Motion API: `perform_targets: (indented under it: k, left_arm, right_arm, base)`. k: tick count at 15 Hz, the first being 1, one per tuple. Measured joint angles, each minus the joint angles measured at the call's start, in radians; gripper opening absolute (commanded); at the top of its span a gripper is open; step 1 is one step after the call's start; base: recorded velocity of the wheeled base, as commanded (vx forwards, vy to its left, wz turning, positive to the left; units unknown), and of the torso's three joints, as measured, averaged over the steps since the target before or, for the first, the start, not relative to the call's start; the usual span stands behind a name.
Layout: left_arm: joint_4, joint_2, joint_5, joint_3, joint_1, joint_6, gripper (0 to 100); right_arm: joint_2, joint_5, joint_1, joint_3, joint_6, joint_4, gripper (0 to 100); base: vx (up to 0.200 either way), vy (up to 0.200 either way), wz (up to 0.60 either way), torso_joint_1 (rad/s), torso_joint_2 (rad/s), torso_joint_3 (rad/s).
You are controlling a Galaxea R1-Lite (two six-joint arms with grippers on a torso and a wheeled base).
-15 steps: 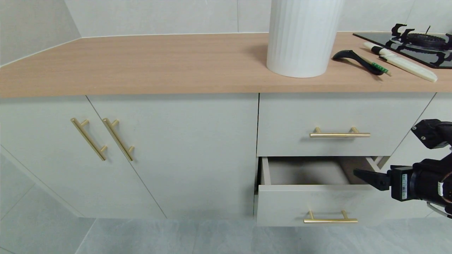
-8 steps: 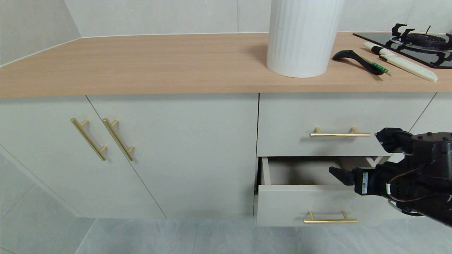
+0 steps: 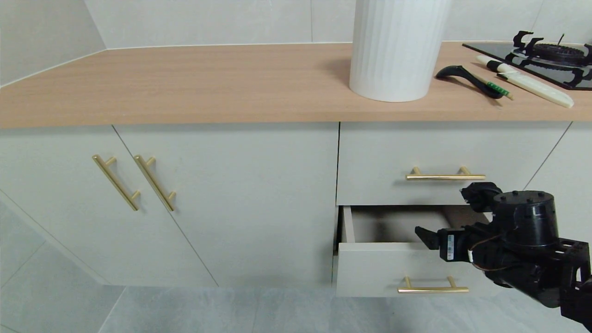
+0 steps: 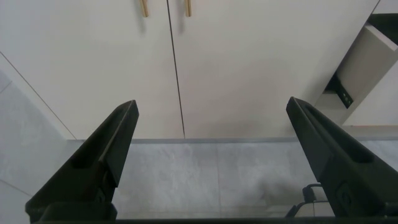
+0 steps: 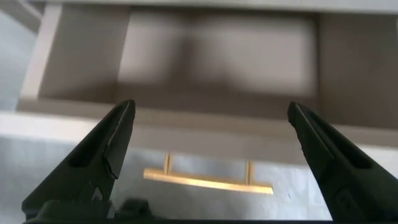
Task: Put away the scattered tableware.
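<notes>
On the wooden counter [image 3: 208,83] at the right lie a black spoon [image 3: 467,77], a chopstick with a green band [image 3: 498,88] and a white knife [image 3: 529,84]. Below them the lower drawer [image 3: 384,266] is pulled partly out, and its inside [image 5: 217,56] looks empty. My right gripper [image 3: 444,217] hangs open just in front of and above the drawer's front edge, holding nothing. In the right wrist view the right gripper [image 5: 210,109] frames the drawer and its gold handle [image 5: 208,182]. My left gripper [image 4: 211,106] is open and empty, low before the cabinet doors [image 4: 174,62].
A tall white ribbed container [image 3: 395,51] stands on the counter left of the tableware. A black gas hob [image 3: 550,55] sits at the far right. The upper drawer [image 3: 430,157] is closed. Grey floor tiles [image 4: 205,180] lie under the cabinets.
My right arm has swung leftward from the right edge of the head view to the front of the open lower drawer. The drawer and the counter items have not moved.
</notes>
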Motion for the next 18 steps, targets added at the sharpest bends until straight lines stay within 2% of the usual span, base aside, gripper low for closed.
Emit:
perform_targets:
  k: [5, 10, 13, 18]
  left_arm:
    - [0.000, 0.000, 0.000, 0.000, 0.000, 0.000, 100]
    - [0.000, 0.000, 0.000, 0.000, 0.000, 0.000, 100]
    - [0.000, 0.000, 0.000, 0.000, 0.000, 0.000, 100]
    - [0.000, 0.000, 0.000, 0.000, 0.000, 0.000, 100]
  right_arm:
    - [0.092, -0.040, 0.002, 0.027, -0.003, -0.101, 100]
    - [0.075, -0.029, 0.003, 0.052, -0.011, -0.070, 100]
    - [0.013, -0.006, 0.002, 0.045, -0.009, 0.066, 100]
    - [-0.139, 0.093, 0.001, -0.041, -0.010, 0.511, 100]
  base:
    - [0.000, 0.000, 0.00, 0.000, 0.00, 0.000]
    - [0.000, 0.000, 0.00, 0.000, 0.00, 0.000]
    - [0.000, 0.000, 0.00, 0.000, 0.00, 0.000]
    - [0.000, 0.000, 0.00, 0.000, 0.00, 0.000]
